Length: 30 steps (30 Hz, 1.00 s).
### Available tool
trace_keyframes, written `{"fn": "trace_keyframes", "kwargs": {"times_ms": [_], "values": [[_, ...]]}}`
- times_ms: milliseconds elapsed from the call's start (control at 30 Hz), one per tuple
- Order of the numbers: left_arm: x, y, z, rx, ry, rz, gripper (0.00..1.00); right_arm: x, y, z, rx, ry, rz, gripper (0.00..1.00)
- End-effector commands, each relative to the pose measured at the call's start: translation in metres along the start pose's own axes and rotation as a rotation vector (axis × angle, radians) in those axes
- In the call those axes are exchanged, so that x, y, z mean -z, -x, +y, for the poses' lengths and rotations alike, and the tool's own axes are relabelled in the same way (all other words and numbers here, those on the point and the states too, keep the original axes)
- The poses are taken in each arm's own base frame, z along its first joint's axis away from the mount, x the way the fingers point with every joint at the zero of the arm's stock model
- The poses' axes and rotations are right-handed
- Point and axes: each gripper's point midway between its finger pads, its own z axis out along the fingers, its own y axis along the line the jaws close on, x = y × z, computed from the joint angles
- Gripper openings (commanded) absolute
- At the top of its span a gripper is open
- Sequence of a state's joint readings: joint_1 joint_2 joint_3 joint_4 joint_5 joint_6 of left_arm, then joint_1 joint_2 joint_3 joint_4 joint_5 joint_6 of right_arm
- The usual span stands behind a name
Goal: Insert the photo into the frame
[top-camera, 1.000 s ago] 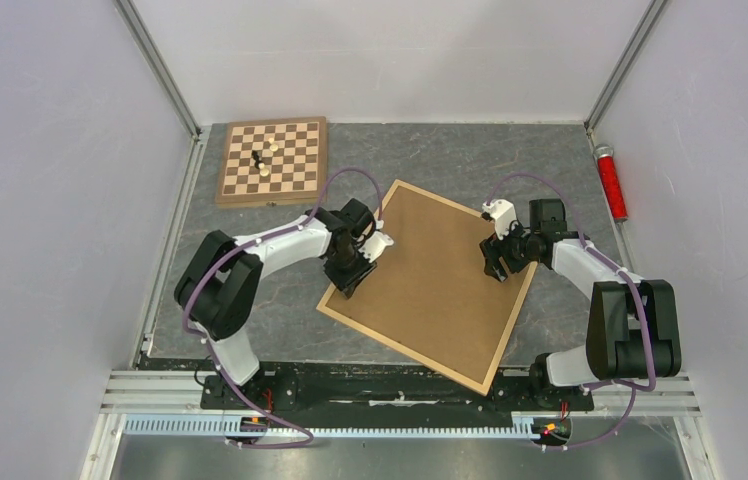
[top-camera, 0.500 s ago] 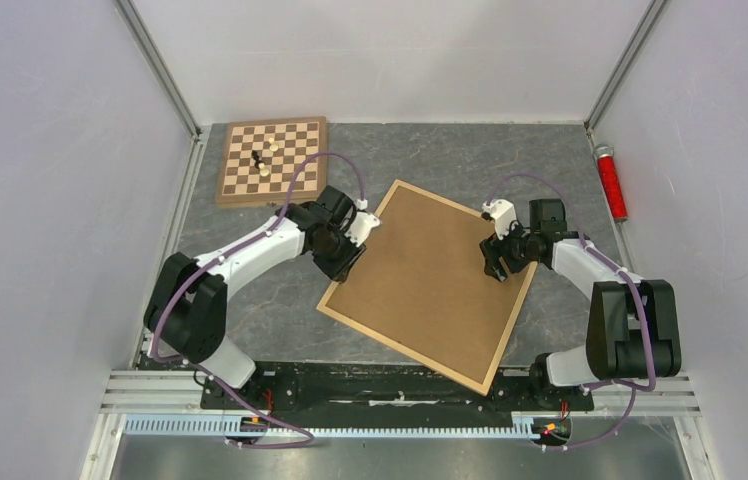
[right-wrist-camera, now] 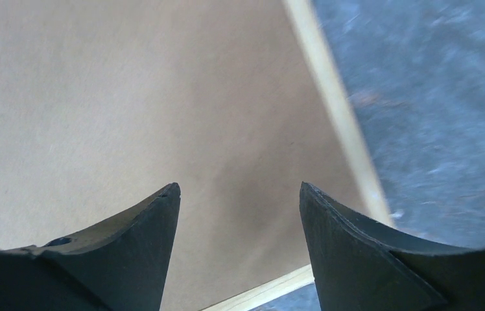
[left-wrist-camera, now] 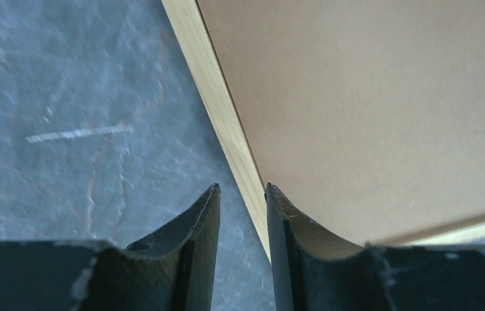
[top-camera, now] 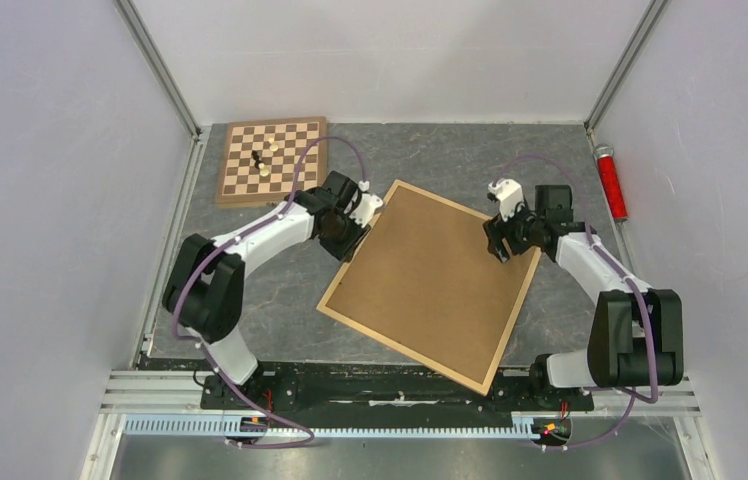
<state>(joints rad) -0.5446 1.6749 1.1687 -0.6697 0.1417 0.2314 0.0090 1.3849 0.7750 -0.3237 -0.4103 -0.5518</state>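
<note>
While lying flat and back-up on dark grey stone-patterned table, roughly mid-table between both arms: large thin rectangular picture frame of light natural wood, filled edge to edge by plain brown backing board. Sunset-lake photo of the task: not visible in any view; whether under the board, impossible to tell. Left gripper: black fingers set to a narrow gap, poised at the frame's far-left rail, one finger over bare table, the other at the board's margin, rail passing beneath the gap; contact not determinable, nothing seen held. Right gripper: fingers spread wide, empty, hovering over the board just inside the frame's right-hand corner. Risks, as judged: thin rail slipping out of a narrow pinch if taken off-centre; whole frame skidding or pivoting on the table under a one-sided push, possibly toward checkered wooden chessboard at far left; board levered up at one edge only, then jamming askew; right fingers bearing down on the board against any lift from the left side. Orientation: set diagonally, one corner toward the far wall, opposite corner toward the arm bases. Long axis: outline near square from above, hence uncertain; seemingly far-left to near-right.
</note>
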Motion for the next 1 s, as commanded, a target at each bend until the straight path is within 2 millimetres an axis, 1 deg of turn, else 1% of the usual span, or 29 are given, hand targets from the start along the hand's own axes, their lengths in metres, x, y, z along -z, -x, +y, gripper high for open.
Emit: {"fn": "trace_keyframes", "kwargs": {"times_ms": [0, 100, 167, 233, 300, 367, 433, 533, 633, 700, 800, 867, 967], "values": [[-0.01, 0.047, 0.024, 0.045, 0.072, -0.086, 0.39, 0.009, 0.054, -0.042, 0.031, -0.134, -0.107, 0.71], [-0.026, 0.056, 0.029, 0.058, 0.072, -0.067, 0.39, 0.002, 0.066, -0.058, 0.028, -0.168, -0.112, 0.69], [-0.039, 0.056, 0.033, 0.064, 0.076, -0.038, 0.39, -0.003, 0.07, -0.07, 0.024, -0.195, -0.098, 0.67], [-0.051, 0.054, 0.035, 0.07, 0.073, -0.004, 0.39, -0.011, 0.07, -0.079, 0.024, -0.21, -0.073, 0.65], [-0.061, 0.049, 0.035, 0.072, 0.068, 0.024, 0.39, -0.02, 0.063, -0.087, 0.03, -0.214, -0.024, 0.64], [-0.066, 0.045, 0.034, 0.074, 0.056, 0.046, 0.39, -0.028, 0.049, -0.091, 0.038, -0.21, 0.044, 0.62], [-0.07, 0.039, 0.031, 0.076, 0.039, 0.062, 0.39, -0.036, 0.029, -0.093, 0.058, -0.211, 0.12, 0.6], [-0.072, 0.035, 0.028, 0.078, 0.028, 0.071, 0.39, -0.046, -0.013, -0.093, 0.085, -0.198, 0.27, 0.54], [-0.069, 0.034, 0.028, 0.07, 0.03, 0.069, 0.39, -0.05, -0.044, -0.09, 0.116, -0.185, 0.379, 0.5], [-0.068, 0.034, 0.028, 0.065, 0.032, 0.068, 0.39, -0.05, -0.058, -0.088, 0.131, -0.179, 0.426, 0.47], [-0.065, 0.039, 0.025, 0.049, 0.027, 0.058, 0.39, -0.048, -0.074, -0.088, 0.152, -0.185, 0.482, 0.43], [-0.062, 0.047, 0.022, 0.026, 0.028, 0.036, 0.39, -0.047, -0.082, -0.087, 0.173, -0.185, 0.516, 0.41], [-0.057, 0.067, 0.016, -0.031, 0.045, -0.002, 0.39, -0.046, -0.095, -0.082, 0.215, -0.189, 0.572, 0.39]]}}
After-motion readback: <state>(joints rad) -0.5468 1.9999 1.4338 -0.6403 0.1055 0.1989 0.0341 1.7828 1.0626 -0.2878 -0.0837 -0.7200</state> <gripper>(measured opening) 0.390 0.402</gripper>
